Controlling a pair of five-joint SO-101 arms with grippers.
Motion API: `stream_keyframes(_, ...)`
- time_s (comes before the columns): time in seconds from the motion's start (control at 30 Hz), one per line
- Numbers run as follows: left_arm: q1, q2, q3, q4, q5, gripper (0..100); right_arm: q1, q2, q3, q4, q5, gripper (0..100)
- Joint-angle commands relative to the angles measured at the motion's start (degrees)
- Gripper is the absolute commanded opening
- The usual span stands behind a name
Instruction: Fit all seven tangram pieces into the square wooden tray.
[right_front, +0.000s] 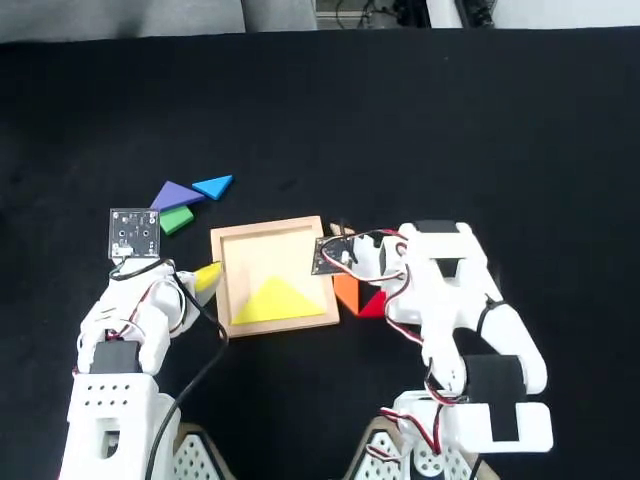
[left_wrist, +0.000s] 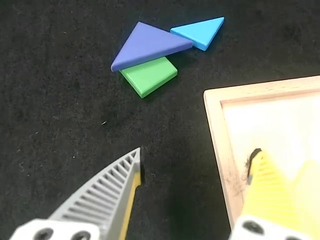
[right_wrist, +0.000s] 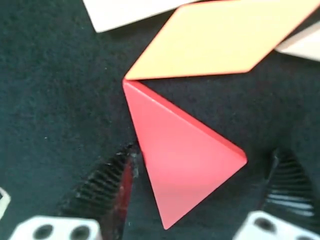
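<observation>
1. The left hand (left_wrist: 197, 155) has its fingers spread wide and grips nothing. Its yellow finger (left_wrist: 265, 185) lies over the inside of the square wooden tray (left_wrist: 217, 130), and its grey finger (left_wrist: 117, 187) is over the black table (left_wrist: 60, 125) outside the tray's rim.
2. A yellow triangle (right_front: 275, 298) lies flat in the tray (right_front: 265, 227), just beside that hand's (right_front: 200, 280) yellow finger.
3. Well ahead of the left hand, a purple triangle (left_wrist: 147, 45) rests partly on a green square (left_wrist: 149, 75) and touches a blue triangle (left_wrist: 200, 32).
4. The right hand (right_wrist: 200, 165) is also spread, with a red triangle (right_wrist: 185, 165) lying on the table between its fingers, ungripped.
5. Just past the red triangle's corner, and touching it, lies an orange parallelogram (right_wrist: 220, 40).
</observation>
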Motion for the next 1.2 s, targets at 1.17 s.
stream_keyframes(1.17,-2.24,0.09,-0.84,-0.97,-0.35,34,-5.45,-33.98,-8.75,17.49,-14.24,24.3)
